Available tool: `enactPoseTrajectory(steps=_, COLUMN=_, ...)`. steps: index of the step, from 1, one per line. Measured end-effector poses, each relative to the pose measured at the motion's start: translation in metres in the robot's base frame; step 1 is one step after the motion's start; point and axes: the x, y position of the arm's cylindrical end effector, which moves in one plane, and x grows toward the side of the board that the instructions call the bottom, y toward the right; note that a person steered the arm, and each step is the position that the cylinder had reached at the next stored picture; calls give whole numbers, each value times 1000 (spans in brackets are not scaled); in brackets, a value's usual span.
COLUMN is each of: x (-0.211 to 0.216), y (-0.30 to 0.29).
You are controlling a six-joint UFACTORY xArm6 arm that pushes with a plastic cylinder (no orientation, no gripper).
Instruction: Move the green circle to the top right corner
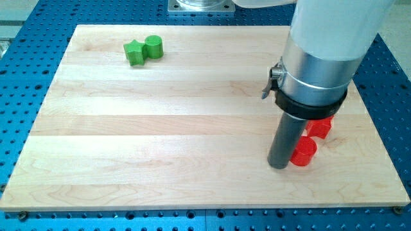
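Observation:
The green circle [153,46] sits near the view's top left on the wooden board [160,128], touching a green star-shaped block [135,52] on its left. My tip [279,165] rests on the board at the view's lower right, far from the green circle. A red circle [304,152] lies right beside the tip on its right. Another red block [320,127] sits just above it, partly hidden by the arm, so its shape cannot be made out.
The arm's wide white and silver body [324,58] covers the board's top right area. A blue perforated table [392,96] surrounds the board on all sides.

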Motion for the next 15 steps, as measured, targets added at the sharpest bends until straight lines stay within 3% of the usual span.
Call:
enactPoseTrajectory(steps=1, x=-3, y=46)
enactPoseTrajectory(steps=2, x=-6, y=52)
enactPoseTrajectory(steps=3, x=-34, y=-29)
enactPoseTrajectory(steps=4, x=-113, y=-113)
enactPoseTrajectory(steps=5, x=-166, y=-191)
enactPoseTrajectory(steps=6, x=-194, y=-282)
enactPoseTrajectory(steps=7, x=-214, y=-329)
enactPoseTrajectory(steps=9, x=-307, y=-212)
enactPoseTrajectory(steps=10, x=-318, y=-242)
enactPoseTrajectory(steps=11, x=-331, y=-210)
enactPoseTrajectory(steps=12, x=-337, y=-124)
enactPoseTrajectory(steps=13, x=-358, y=-85)
enactPoseTrajectory(steps=15, x=-365, y=-70)
